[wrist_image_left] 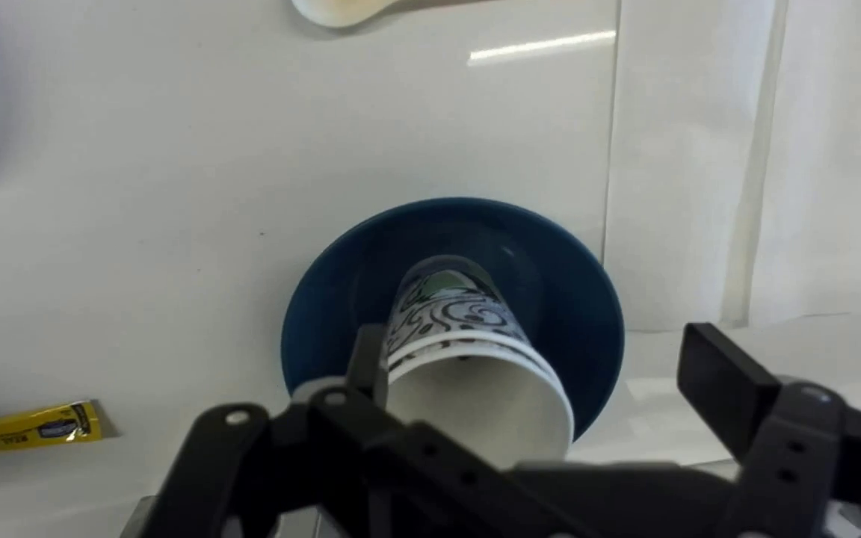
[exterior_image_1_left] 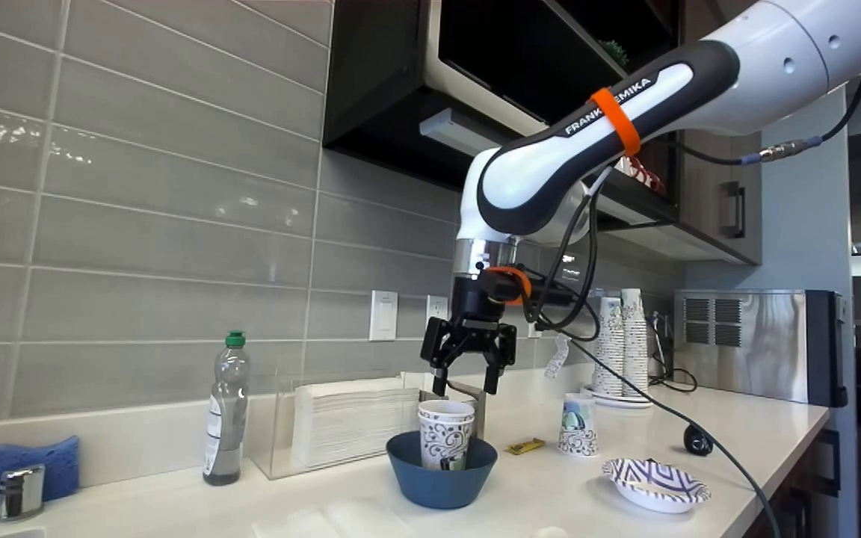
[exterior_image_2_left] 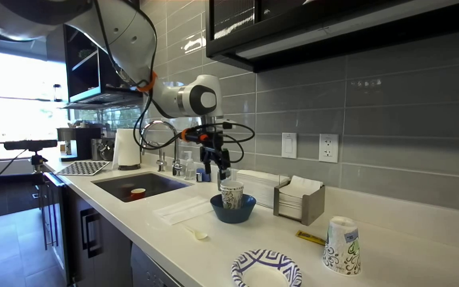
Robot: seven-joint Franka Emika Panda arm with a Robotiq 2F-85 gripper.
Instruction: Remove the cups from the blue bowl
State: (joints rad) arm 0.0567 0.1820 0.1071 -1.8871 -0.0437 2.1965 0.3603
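While looking just under the tool [exterior_image_1_left: 465,388] — spread wide, holding nothing — can see stacked cups [exterior_image_1_left: 445,441] in the blue bowl [exterior_image_1_left: 442,489], nearer the back edge of the counter [exterior_image_2_left: 213,255] than the front.

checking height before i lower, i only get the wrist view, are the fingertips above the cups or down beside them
Observer: Above: in both exterior views the gripper appears to hang just over the cups.
Operator: good, what stands past the yellow packet at the left of my view
Observer: An upside-down cup, near the packet's far end.
Operator: and past the flat paper at the right
Observer: The sink, seen in an exterior view.
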